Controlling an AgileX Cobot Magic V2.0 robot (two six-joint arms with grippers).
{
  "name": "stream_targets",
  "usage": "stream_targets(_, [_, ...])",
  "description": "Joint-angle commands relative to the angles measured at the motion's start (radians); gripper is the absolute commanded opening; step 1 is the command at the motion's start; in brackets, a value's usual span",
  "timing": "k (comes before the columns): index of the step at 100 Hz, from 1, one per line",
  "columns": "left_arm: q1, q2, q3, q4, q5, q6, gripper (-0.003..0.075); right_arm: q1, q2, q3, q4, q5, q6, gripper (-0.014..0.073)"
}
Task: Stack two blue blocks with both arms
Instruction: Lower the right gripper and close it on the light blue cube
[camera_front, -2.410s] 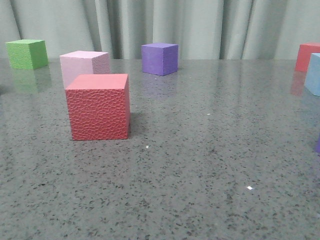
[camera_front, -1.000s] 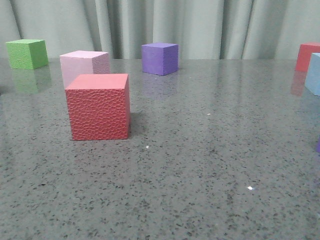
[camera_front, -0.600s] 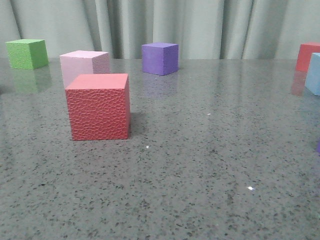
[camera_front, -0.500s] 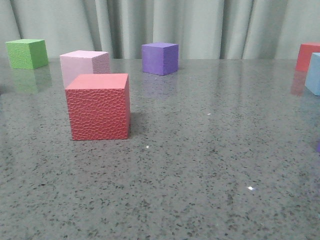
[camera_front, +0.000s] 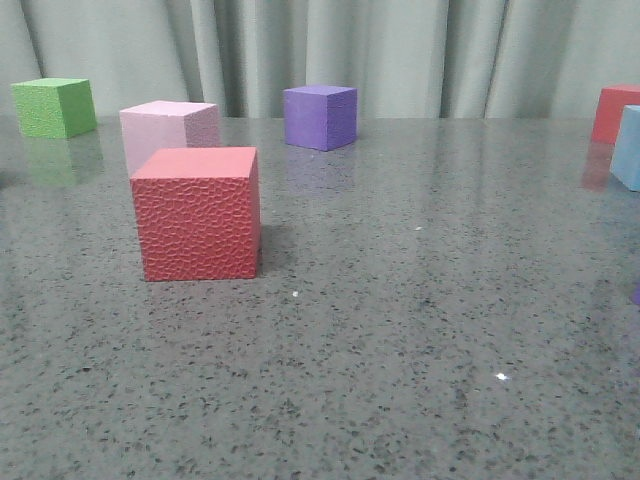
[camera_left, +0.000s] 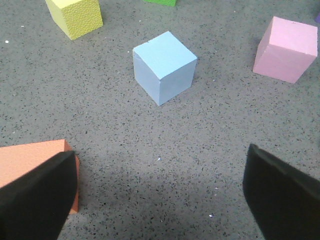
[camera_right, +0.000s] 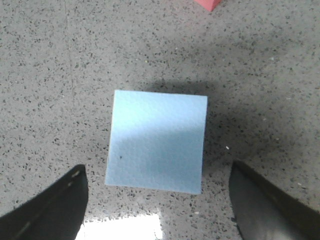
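One light blue block (camera_right: 156, 141) lies on the table right under my right gripper (camera_right: 157, 200), whose black fingers stand wide open on either side of it, above it and not touching. The same block shows at the right edge of the front view (camera_front: 628, 148). The second light blue block (camera_left: 164, 67) lies on the table ahead of my left gripper (camera_left: 160, 192), which is open, empty and apart from it. Neither gripper shows in the front view.
In the front view a red cube (camera_front: 198, 213), a pink cube (camera_front: 168, 131), a green cube (camera_front: 54, 107), a purple cube (camera_front: 320, 117) and another red cube (camera_front: 614, 112) stand on the speckled table. An orange cube (camera_left: 30, 162) lies by my left finger; a yellow cube (camera_left: 75, 17) lies beyond.
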Motion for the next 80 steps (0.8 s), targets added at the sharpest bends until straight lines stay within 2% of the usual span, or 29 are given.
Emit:
stream_targets(1, [0.002,0.007,-0.032,0.003,-0.059,-0.001,0.0640,-0.005,-0.020,-0.035,0.002,-0.053,-0.012,0.0580])
stream_targets(70, [0.002,0.007,-0.032,0.003,-0.059,-0.001,0.0640,-0.005,0.111,-0.041,0.002,-0.112,-0.012,0.0580])
stream_targets(80, [0.002,0.007,-0.032,0.003,-0.059,-0.001,0.0640,-0.005,0.113,-0.041,0.002,-0.112,-0.012,0.0559])
